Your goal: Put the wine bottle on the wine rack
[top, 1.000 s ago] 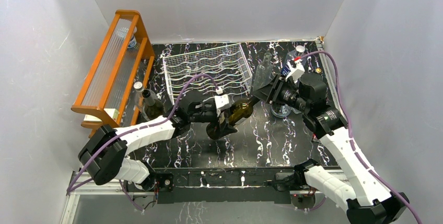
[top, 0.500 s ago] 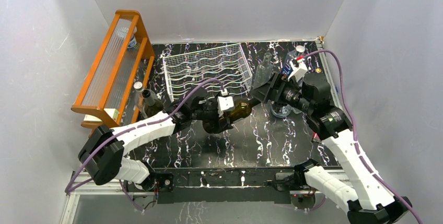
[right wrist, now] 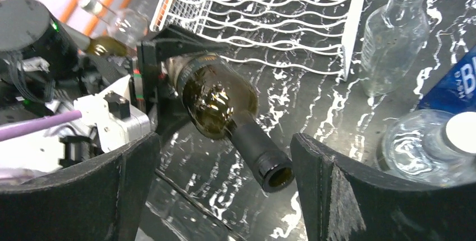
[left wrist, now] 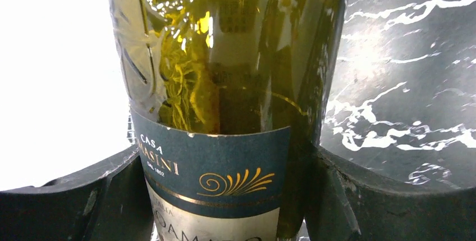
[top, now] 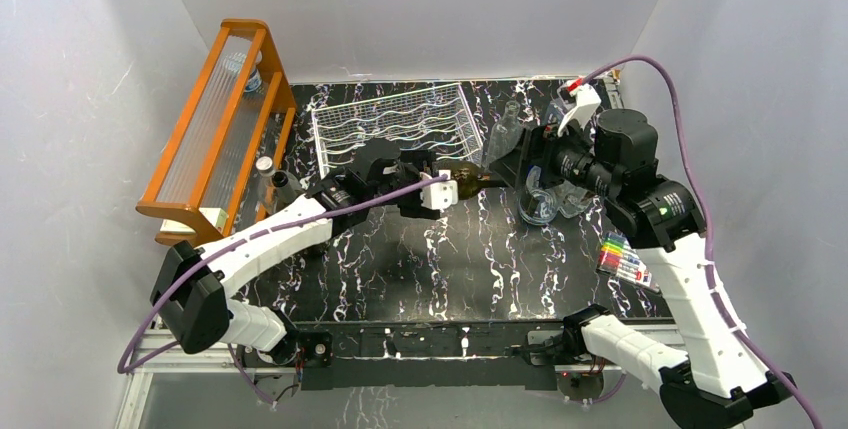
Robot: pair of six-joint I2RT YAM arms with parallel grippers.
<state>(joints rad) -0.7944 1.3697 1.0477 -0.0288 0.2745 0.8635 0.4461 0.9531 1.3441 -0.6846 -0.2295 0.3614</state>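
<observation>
Clenching the left pincer [left wrist: 224, 165] on the green wine bottle's [right wrist: 216, 92] labelled body, aloft over the desk [top: 450, 249] just before the wine rack [top: 395, 124] (neck pointing right); flanking that neck with the right pincer [right wrist: 224, 140], splayed wide, touching nothing.

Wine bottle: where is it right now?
Top view: the wine bottle lies sideways in the left gripper, mid-table just in front of the wine rack, neck toward the open right gripper.
</observation>
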